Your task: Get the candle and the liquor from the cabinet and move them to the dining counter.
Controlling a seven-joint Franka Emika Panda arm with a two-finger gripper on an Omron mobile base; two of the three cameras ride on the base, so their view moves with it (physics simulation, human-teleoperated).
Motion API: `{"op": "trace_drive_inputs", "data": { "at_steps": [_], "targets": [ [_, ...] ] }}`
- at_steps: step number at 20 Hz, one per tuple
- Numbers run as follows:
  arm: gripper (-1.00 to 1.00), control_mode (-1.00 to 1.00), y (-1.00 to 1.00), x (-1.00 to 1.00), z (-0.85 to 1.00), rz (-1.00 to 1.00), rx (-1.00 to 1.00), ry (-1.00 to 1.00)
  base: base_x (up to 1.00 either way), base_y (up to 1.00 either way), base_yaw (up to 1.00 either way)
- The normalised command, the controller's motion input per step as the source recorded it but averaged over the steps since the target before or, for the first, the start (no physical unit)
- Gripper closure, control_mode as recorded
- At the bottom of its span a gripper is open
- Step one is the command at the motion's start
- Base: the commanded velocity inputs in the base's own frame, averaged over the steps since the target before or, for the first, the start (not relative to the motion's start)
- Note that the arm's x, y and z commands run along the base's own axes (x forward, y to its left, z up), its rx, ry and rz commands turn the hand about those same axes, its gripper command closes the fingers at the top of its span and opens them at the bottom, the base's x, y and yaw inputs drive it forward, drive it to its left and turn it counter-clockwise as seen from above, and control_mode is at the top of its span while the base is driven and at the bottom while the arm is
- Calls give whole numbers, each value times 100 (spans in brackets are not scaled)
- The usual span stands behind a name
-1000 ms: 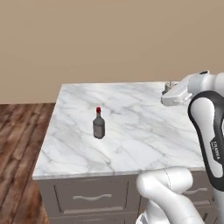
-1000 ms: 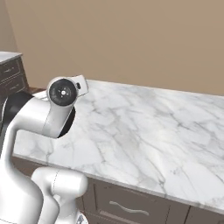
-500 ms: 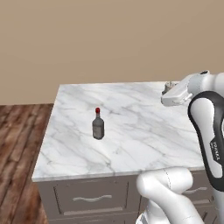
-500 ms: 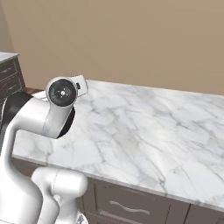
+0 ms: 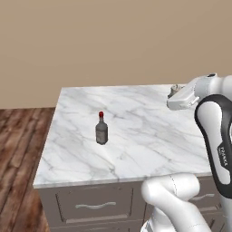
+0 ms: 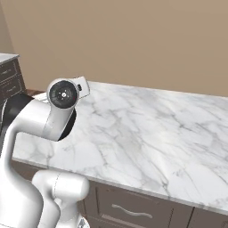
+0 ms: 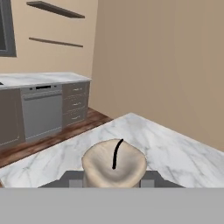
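The liquor (image 5: pixel 101 129), a small dark bottle with a red cap, stands upright on the left part of the dining counter (image 5: pixel 136 149), a white marble top over dark drawers. The beige candle (image 7: pixel 113 165) with its black wick sits between my fingertips, and my gripper (image 7: pixel 113 178) is shut on it above the marble. From the left base view the gripper (image 5: pixel 174 92) hangs over the counter's far right part, well to the right of the bottle. In the right base view the hand (image 6: pixel 81 86) peeks out behind the arm's round joint, over the dining counter (image 6: pixel 147 138).
A beige wall (image 5: pixel 118 41) rises behind the counter. Wooden floor (image 5: pixel 18 140) lies off its left side. Across the floor in the hand view runs a kitchen unit (image 7: pixel 41 109) with grey fronts and dark drawers, and wall shelves (image 7: pixel 54 9) above it.
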Motion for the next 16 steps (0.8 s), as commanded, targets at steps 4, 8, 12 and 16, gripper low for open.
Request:
{"op": "trace_drive_inputs", "data": {
  "at_steps": [4, 8, 12, 16],
  "targets": [
    [100, 100, 0, 0, 0, 0, 0, 0, 0, 0, 0],
    [100, 100, 0, 0, 0, 0, 0, 0, 0, 0, 0],
    [100, -100, -11, 10, -6, 1, 0, 2, 0, 0, 0],
    [100, -100, -20, 20, -18, 18, 0, 0, 0, 0, 0]
  ]
}}
